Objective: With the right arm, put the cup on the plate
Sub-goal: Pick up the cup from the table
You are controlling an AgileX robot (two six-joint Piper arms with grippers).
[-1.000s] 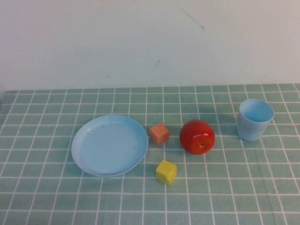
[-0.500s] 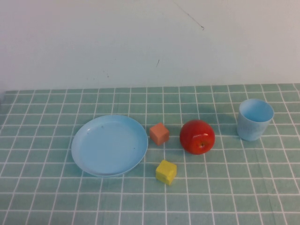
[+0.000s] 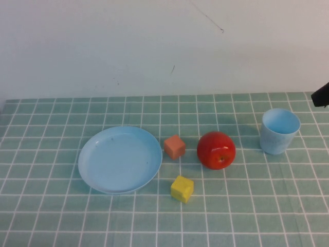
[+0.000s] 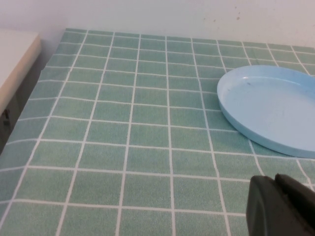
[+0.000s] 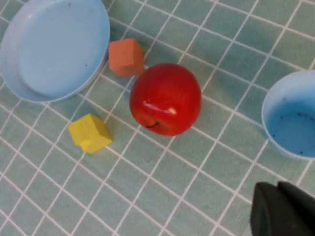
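The light blue cup (image 3: 279, 131) stands upright and empty at the table's right side, to the right of the red apple (image 3: 216, 150). The round light blue plate (image 3: 120, 159) lies empty left of centre. A black tip of the right arm (image 3: 321, 95) shows at the right edge, above and behind the cup. In the right wrist view my right gripper (image 5: 276, 185) is shut and holds nothing, hanging above the cloth near the cup (image 5: 293, 120). My left gripper (image 4: 274, 178) is shut and empty, high over the cloth beside the plate (image 4: 270, 108).
An orange cube (image 3: 175, 147) sits between the plate and the apple, and a yellow cube (image 3: 182, 189) lies in front of them. A green checked cloth (image 3: 61, 216) covers the table, with a white wall behind.
A black part of the right arm has come into the high view at the right edge, above the cup. The objects have not moved.
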